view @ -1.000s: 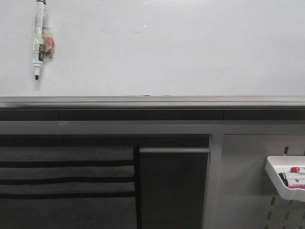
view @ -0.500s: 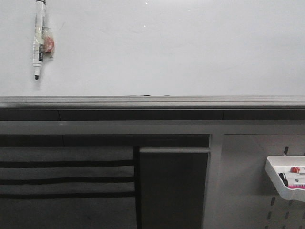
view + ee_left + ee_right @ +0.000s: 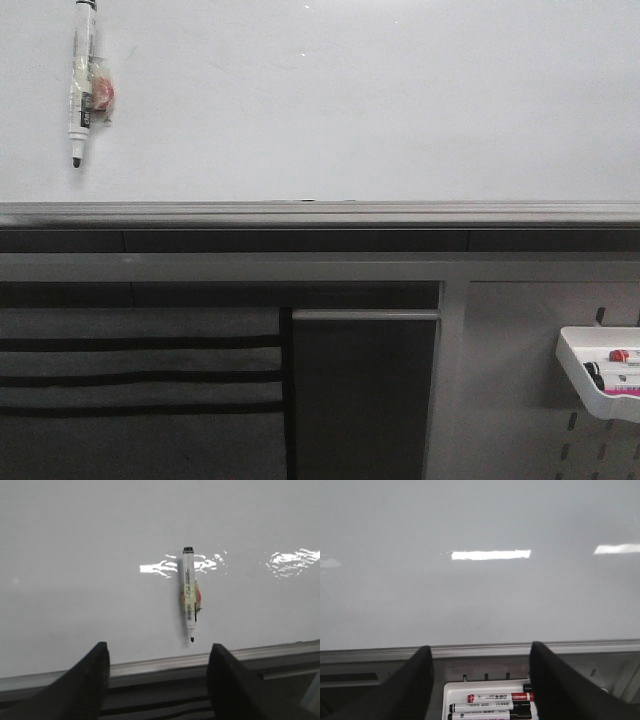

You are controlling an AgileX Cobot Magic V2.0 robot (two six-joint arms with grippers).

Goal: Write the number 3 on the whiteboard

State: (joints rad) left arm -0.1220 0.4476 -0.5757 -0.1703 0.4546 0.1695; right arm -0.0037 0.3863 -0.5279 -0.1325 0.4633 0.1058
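The whiteboard (image 3: 350, 100) fills the upper half of the front view and bears no writing; the number 3 is not in view. A white marker (image 3: 82, 85) with a black tip pointing down hangs on the board at its upper left, uncapped, also seen as the marker (image 3: 189, 595) in the left wrist view. My left gripper (image 3: 157, 662) is open and empty, back from the board, its fingers framing the edge rail (image 3: 165, 662) below the marker. My right gripper (image 3: 480, 665) is open and empty above a white tray (image 3: 456, 692).
The white tray (image 3: 590, 385) hangs on the grey perforated panel (image 3: 510, 400) at lower right and holds a red-capped marker (image 3: 500, 697) and two black ones (image 3: 490, 708). A grey and black rail (image 3: 320, 215) runs below the board. A dark panel (image 3: 360, 400) sits lower centre.
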